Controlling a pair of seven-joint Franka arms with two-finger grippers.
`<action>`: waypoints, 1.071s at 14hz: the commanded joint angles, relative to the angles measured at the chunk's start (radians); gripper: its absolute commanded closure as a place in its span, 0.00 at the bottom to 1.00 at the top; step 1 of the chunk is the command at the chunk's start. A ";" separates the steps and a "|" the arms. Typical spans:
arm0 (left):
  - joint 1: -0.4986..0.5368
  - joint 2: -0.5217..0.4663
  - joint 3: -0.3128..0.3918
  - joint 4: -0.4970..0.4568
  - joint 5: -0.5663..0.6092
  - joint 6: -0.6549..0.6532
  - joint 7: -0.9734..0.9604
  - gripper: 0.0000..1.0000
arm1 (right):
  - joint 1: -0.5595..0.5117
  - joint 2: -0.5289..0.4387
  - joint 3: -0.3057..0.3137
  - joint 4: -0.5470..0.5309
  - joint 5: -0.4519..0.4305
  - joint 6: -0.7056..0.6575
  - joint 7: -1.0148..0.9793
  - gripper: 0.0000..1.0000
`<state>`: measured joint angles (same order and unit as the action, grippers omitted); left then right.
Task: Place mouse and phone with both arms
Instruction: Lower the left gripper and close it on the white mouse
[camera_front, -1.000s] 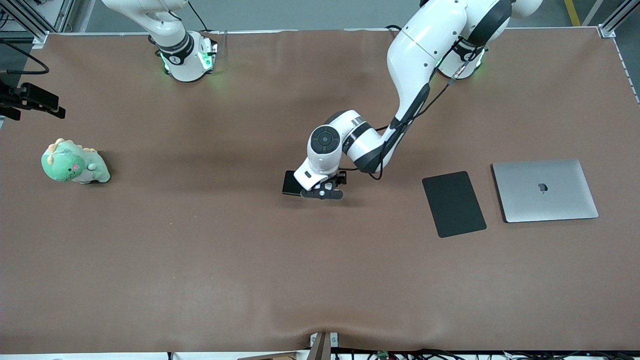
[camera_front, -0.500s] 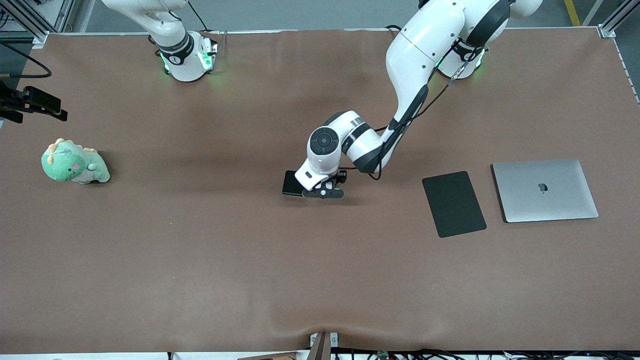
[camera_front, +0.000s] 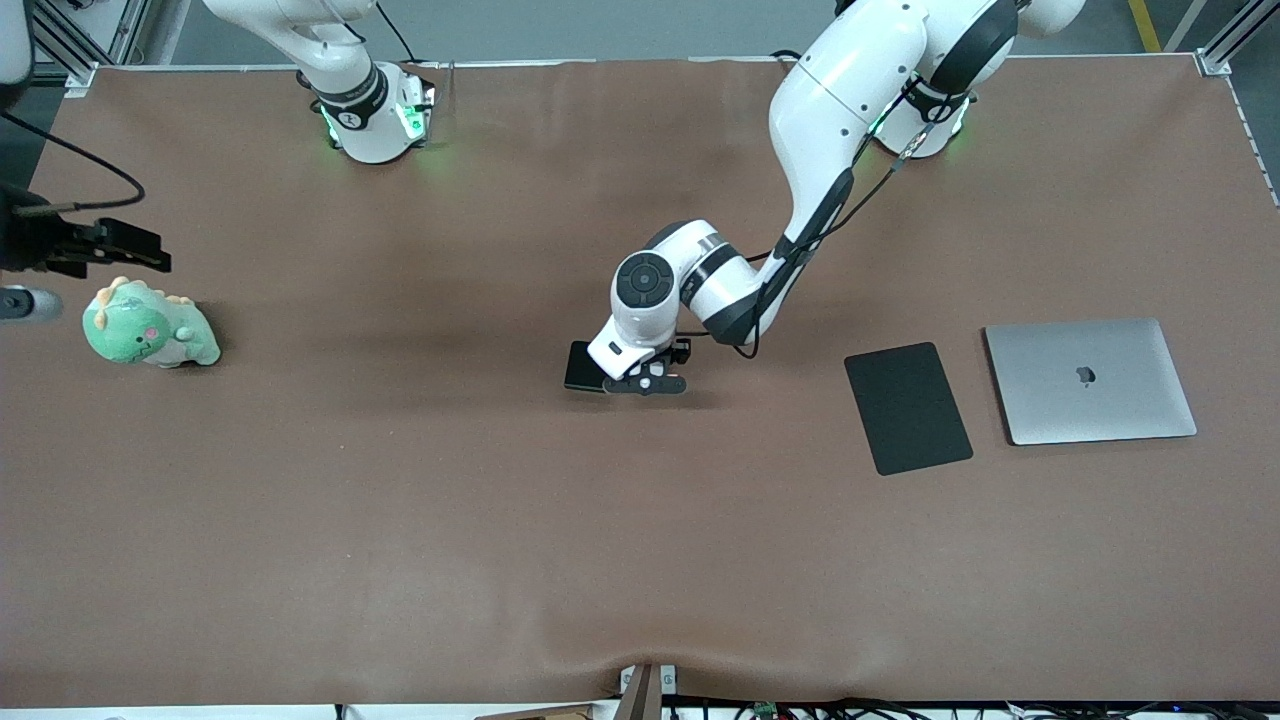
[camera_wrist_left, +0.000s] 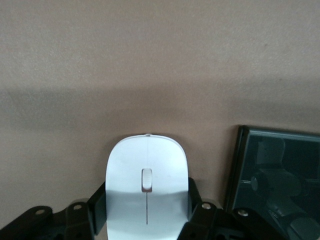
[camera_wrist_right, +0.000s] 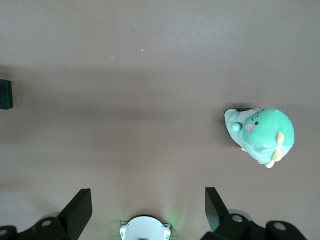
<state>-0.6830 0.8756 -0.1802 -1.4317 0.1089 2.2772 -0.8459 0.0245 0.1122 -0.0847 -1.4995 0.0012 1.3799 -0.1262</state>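
The white mouse (camera_wrist_left: 146, 187) lies on the brown table between the fingers of my left gripper (camera_wrist_left: 146, 215), which press against both of its sides. In the front view the left gripper (camera_front: 645, 382) is low at the table's middle and hides the mouse. The black phone (camera_front: 580, 366) lies flat right beside it, toward the right arm's end; it also shows in the left wrist view (camera_wrist_left: 280, 172) and the right wrist view (camera_wrist_right: 5, 94). My right gripper (camera_front: 140, 252) is open and empty, up in the air over the table's edge by the green toy; its fingers (camera_wrist_right: 80, 207) stand wide apart.
A green plush dinosaur (camera_front: 148, 326) sits at the right arm's end of the table and shows in the right wrist view (camera_wrist_right: 261, 135). A matte black pad (camera_front: 907, 407) and a closed silver laptop (camera_front: 1090, 380) lie toward the left arm's end.
My right gripper has moved in over the table toward the plush dinosaur. My left gripper has barely shifted over the mouse.
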 joint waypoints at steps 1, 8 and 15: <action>-0.001 -0.026 0.007 0.019 0.031 -0.050 -0.025 0.84 | 0.018 0.017 -0.001 0.024 0.003 -0.012 -0.009 0.00; 0.123 -0.171 -0.004 0.017 0.029 -0.174 0.046 0.88 | 0.123 0.052 0.002 0.022 0.022 -0.001 0.127 0.00; 0.302 -0.294 -0.005 0.007 0.017 -0.346 0.306 0.88 | 0.182 0.124 0.000 0.018 0.132 0.067 0.214 0.00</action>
<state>-0.4155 0.6167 -0.1752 -1.3952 0.1103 1.9638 -0.5874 0.1870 0.2071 -0.0764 -1.5000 0.1067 1.4381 0.0650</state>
